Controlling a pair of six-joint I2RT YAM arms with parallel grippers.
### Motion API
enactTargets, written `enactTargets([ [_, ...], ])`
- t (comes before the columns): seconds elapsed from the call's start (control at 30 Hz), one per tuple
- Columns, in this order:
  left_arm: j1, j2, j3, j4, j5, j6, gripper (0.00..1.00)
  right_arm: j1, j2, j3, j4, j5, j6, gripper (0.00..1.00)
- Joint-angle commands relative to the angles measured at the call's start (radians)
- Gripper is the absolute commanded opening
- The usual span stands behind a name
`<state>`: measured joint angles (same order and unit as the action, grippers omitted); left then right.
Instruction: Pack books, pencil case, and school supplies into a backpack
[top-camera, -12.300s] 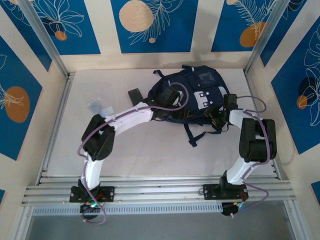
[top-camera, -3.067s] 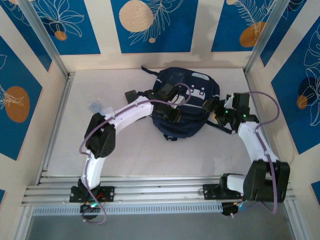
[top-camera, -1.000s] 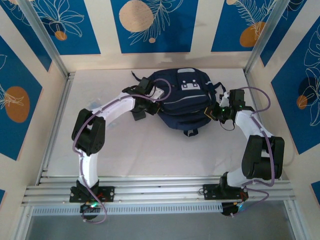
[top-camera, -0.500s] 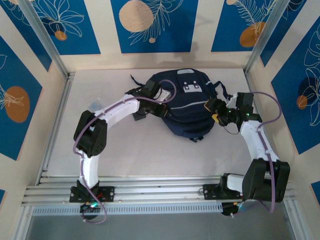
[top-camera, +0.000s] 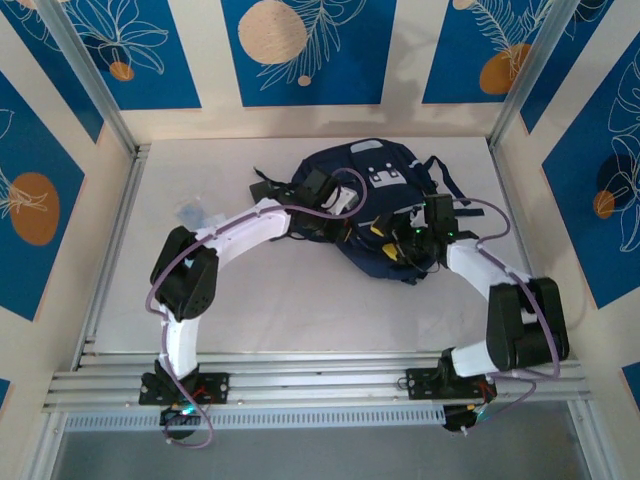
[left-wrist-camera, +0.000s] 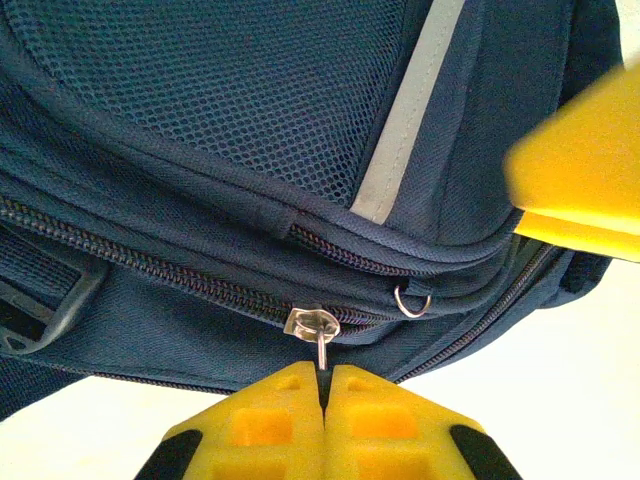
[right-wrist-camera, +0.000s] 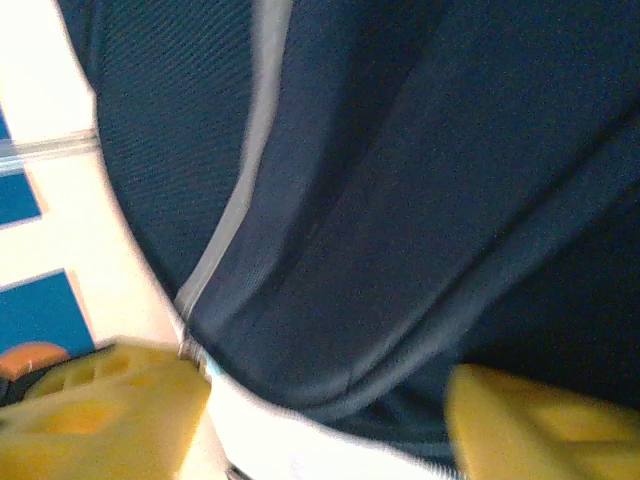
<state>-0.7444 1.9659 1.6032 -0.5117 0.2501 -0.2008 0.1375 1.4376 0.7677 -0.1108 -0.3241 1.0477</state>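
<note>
The large navy-blue fabric backpack (top-camera: 385, 195) carries white patches (top-camera: 381, 173) on its front and a pale grey stripe (left-wrist-camera: 400, 130) beside a fine mesh weave. Its silver metal zip pull (left-wrist-camera: 320, 335) hangs from dark blue teeth. The left pincer (left-wrist-camera: 325, 378) and the right pincer (right-wrist-camera: 325, 405) have bright yellow pads. The white arms (top-camera: 250, 225) have black joints and purple cables. The worktop (top-camera: 300, 300) is off-white. The cream walls (top-camera: 405, 50) bear blue panels (top-camera: 340, 50) with white leaf outlines and peach-orange discs.
</note>
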Motion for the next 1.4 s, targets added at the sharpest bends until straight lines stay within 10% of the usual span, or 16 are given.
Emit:
enactTargets([
  [0.0,-0.014,-0.075,-0.032,0.013,0.001,0.017,0.0,0.006,0.079,0.027,0.08,0.085,0.038,0.27],
  [0.07,-0.013,-0.086,-0.057,0.011,-0.026,0.03,0.0,0.004,0.107,0.029,0.103,0.1,0.04,0.0],
  [0.43,0.129,-0.014,-0.073,-0.018,-0.674,0.017,0.0,0.0,0.012,-0.022,0.078,0.157,0.023,0.0],
  [0.77,0.202,0.134,0.117,0.019,-0.656,-0.009,0.0,0.056,-0.043,-0.054,0.097,0.134,0.066,0.0],
  [1.1,0.205,0.154,0.148,0.001,-0.389,-0.014,0.54,0.206,-0.006,0.012,0.174,0.112,0.136,0.01],
  [1.37,0.259,-0.022,-0.041,-0.033,-0.486,-0.109,0.99,0.199,-0.039,0.101,0.036,0.129,0.0,0.64],
])
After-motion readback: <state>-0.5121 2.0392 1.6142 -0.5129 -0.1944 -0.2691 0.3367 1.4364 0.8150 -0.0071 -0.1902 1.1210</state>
